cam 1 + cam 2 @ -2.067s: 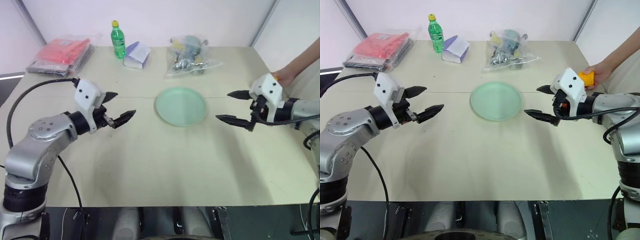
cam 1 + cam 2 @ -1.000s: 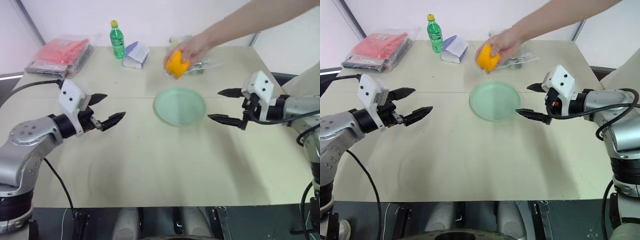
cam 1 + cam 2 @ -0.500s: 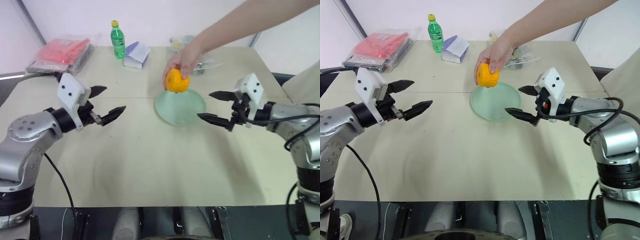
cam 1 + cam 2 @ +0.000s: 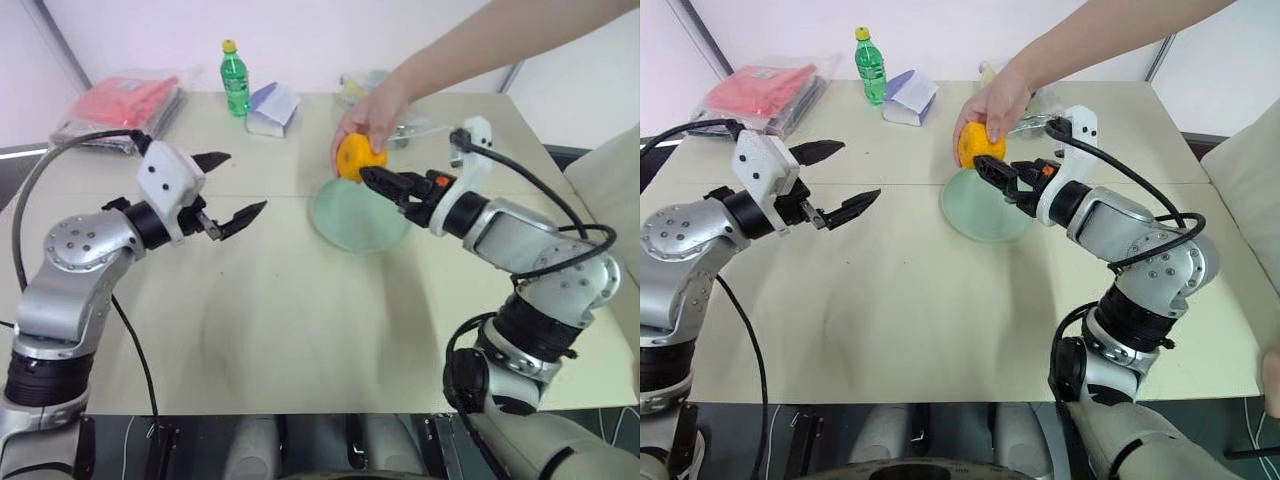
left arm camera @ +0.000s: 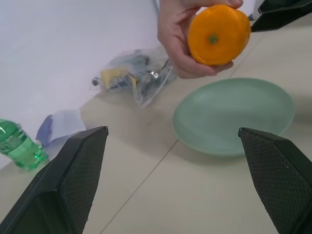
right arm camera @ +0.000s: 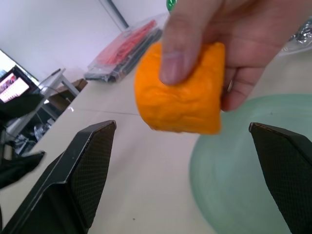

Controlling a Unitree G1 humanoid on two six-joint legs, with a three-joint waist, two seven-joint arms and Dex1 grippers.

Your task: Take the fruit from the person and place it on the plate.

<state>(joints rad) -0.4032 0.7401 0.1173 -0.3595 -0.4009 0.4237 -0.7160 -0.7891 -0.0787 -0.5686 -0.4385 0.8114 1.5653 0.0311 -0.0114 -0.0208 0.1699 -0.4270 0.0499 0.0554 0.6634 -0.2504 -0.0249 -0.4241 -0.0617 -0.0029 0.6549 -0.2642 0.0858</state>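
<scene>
A person's hand (image 4: 992, 103) reaches in from the far right side and holds an orange (image 4: 980, 146) just above the far-left rim of a pale green plate (image 4: 975, 215), which lies flat at mid-tabletop (image 4: 940, 320). Thumb and fingers wrap the fruit's top and back; the fruit is clear of the plate.

R. claw (image 4: 998, 175) points level toward the orange from the plate's right side, its two black fingers spread wide, tips just beside the fruit. In the right wrist view the orange (image 6: 181, 92) sits between the spread fingers (image 6: 80, 170), apart from both, w/ the plate (image 6: 243, 185) below and behind it. Nothing is gripped.

L. claw (image 4: 840, 185) hovers over the tabletop well left of the plate, fingers spread, empty, aimed toward the plate. The left wrist view frames hand, orange (image 5: 218, 34) and plate (image 5: 234, 117) between its fingers (image 5: 73, 165).

Along the tabletop's far edge, l. to r.: a red packet in clear wrap (image 4: 758, 95), a green plastic bottle w/ yellow cap (image 4: 870, 66), a small blue-white pack (image 4: 908, 97), and a clear bag of mixed items (image 4: 405, 125) partly behind the person's hand.
</scene>
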